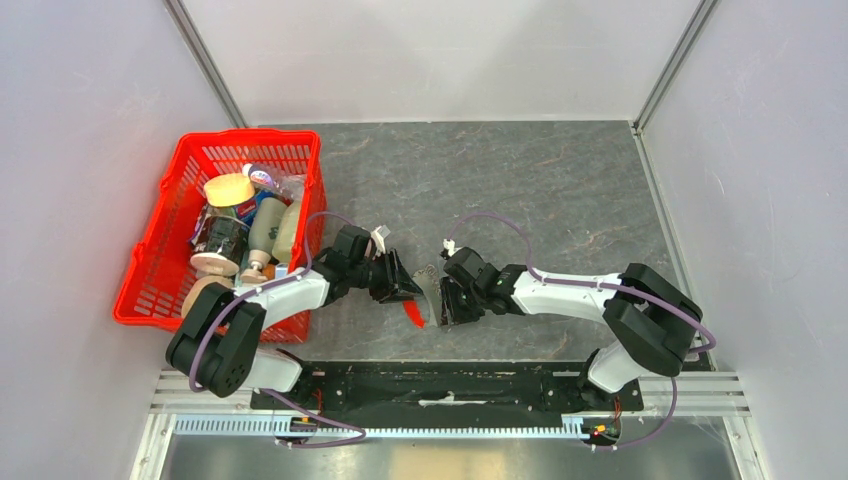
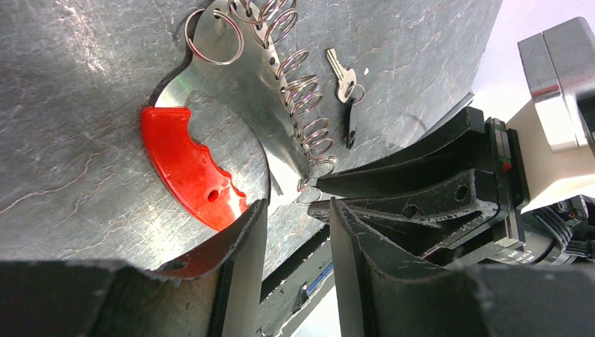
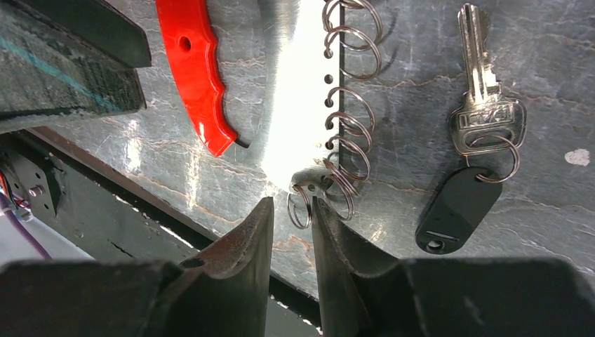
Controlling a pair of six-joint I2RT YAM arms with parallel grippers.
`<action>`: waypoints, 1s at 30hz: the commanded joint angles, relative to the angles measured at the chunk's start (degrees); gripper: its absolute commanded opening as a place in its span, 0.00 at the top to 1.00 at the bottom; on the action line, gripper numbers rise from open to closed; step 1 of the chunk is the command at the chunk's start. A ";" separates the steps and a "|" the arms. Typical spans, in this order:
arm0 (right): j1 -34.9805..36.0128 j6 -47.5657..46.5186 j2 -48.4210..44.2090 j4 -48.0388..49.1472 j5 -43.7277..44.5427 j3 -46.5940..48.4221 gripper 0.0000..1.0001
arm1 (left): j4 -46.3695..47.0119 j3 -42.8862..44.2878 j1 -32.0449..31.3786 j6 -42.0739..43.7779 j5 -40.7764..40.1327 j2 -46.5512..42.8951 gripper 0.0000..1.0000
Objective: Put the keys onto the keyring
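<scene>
The keyring lies flat on the grey table: a metal plate (image 3: 298, 105) edged with small rings, and a red curved strip (image 3: 193, 70). It also shows in the left wrist view (image 2: 231, 91) and, small, in the top view (image 1: 428, 282). The keys, a silver key (image 3: 484, 91) joined to a black fob (image 3: 456, 210), lie loose just beside the ring row (image 2: 342, 74). My right gripper (image 3: 291, 210) is narrowly open with the plate's end ring (image 3: 298, 207) between its tips. My left gripper (image 2: 296, 214) is open and empty at the plate's near end, facing the right gripper (image 1: 447, 300).
A red basket (image 1: 250, 135) full of bottles and jars stands at the left, next to the left arm. The table's near edge and a black rail (image 1: 450, 385) lie just on the near side of both grippers. Grey walls enclose the table.
</scene>
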 commanded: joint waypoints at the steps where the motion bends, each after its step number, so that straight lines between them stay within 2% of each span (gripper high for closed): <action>1: -0.05 -0.24 0.69 0.81 -0.77 0.05 0.67 | 0.89 1.87 0.50 1.85 -0.46 -1.90 0.55; 12: -0.07 1.38 2.03 1.14 0.42 0.23 0.71 | 0.62 1.87 0.50 2.02 -0.46 -2.10 0.55; 19: -0.04 1.71 1.37 1.31 0.90 0.32 0.80 | 0.69 1.83 0.50 2.11 -0.50 -1.82 0.55; 24: -0.07 1.78 0.96 1.16 0.88 1.12 0.83 | 0.69 1.75 0.50 2.15 -0.33 -1.83 0.55; 27: -0.03 2.07 0.83 0.99 1.42 1.36 0.88 | 0.83 1.78 0.50 2.41 0.24 -2.10 0.55; 29: -0.03 2.63 0.92 0.96 1.74 1.46 1.00 | 1.82 1.53 0.27 2.40 1.20 -2.76 0.55; 30: -0.03 3.10 0.80 1.02 2.03 1.33 1.00 | 2.45 1.33 -0.05 2.37 1.73 -3.25 0.55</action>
